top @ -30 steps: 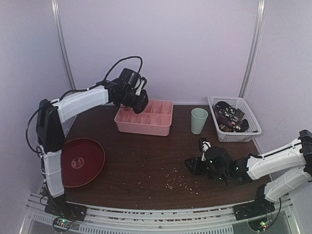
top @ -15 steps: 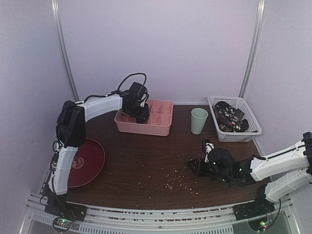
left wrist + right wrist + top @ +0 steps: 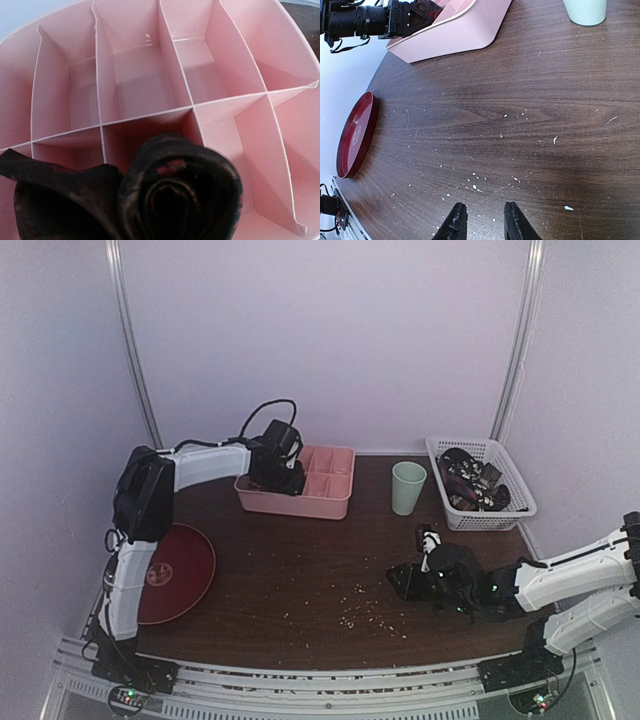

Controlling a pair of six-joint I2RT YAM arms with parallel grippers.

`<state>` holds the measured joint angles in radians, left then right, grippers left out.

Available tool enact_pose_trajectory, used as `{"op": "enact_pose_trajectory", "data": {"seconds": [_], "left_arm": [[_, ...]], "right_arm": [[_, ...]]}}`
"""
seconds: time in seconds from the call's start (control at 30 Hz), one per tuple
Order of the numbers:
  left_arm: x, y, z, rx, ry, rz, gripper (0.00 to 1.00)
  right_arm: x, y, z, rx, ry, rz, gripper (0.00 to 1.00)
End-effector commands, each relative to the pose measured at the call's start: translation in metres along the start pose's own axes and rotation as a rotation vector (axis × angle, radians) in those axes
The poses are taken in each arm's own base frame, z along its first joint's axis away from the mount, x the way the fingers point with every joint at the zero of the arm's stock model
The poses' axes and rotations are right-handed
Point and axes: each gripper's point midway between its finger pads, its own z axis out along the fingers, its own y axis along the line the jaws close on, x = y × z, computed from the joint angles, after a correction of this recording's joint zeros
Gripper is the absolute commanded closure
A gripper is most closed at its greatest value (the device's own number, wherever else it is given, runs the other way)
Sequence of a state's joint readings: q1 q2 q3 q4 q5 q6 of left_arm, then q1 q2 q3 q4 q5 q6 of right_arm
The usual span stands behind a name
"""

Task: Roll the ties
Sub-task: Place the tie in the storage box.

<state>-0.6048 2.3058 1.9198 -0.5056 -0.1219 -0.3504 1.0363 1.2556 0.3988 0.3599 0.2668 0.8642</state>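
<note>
- left gripper [image 3: 284, 476] is clutching a rolled dark tie [image 3: 180, 195], holding it over the compartments of the pink divided organizer [image 3: 240, 65] directly beneath it
- right gripper [image 3: 484, 227] is hovering low over the wooden table [image 3: 530, 100], fingers slightly parted, gripping nothing

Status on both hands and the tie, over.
Left hand grips rolled tie over pink tray. Right hand parted, empty, low over table. More ties in basket. Nothing blocking.
</note>
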Motion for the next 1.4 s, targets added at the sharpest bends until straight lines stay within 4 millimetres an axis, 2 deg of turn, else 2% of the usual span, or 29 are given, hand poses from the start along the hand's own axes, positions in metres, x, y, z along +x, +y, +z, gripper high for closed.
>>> {"op": "enact_pose_trajectory", "data": {"seconds": [0.0, 0.17, 0.47, 0.57, 0.73, 0.93, 1.17, 1.27, 1.37], "left_arm": [[0.044, 0.003, -0.003, -0.004, 0.105, -0.019, 0.88], [0.063, -0.001, -0.008, -0.014, 0.123, -0.012, 0.88], [0.064, -0.001, 0.011, -0.033, 0.133, -0.032, 0.88], [0.078, 0.003, 0.021, -0.063, 0.161, -0.06, 0.88], [0.109, -0.015, 0.032, -0.032, 0.21, -0.068, 0.88], [0.133, -0.029, 0.016, -0.034, 0.255, -0.006, 0.89], [0.161, -0.027, -0.011, -0.061, 0.3, 0.055, 0.89], [0.158, -0.028, -0.015, -0.06, 0.295, 0.067, 0.88], [0.155, -0.033, -0.009, -0.045, 0.294, 0.072, 0.81]], "right_arm": [[-0.001, -0.009, -0.003, 0.031, -0.011, 0.0, 0.72], [-0.002, -0.007, -0.003, 0.029, -0.015, 0.004, 0.72], [0.0, -0.011, -0.004, 0.03, -0.012, 0.011, 0.72], [0.0, -0.01, -0.004, 0.031, -0.013, 0.011, 0.72], [0.001, -0.008, -0.002, 0.027, 0.0, 0.0, 0.71], [-0.005, -0.005, -0.009, 0.03, -0.002, -0.005, 0.72], [-0.008, -0.01, -0.016, 0.032, -0.019, 0.016, 0.71], [-0.01, -0.009, -0.017, 0.027, -0.027, 0.025, 0.71], [-0.012, -0.009, -0.019, 0.031, -0.031, 0.024, 0.71]]}}
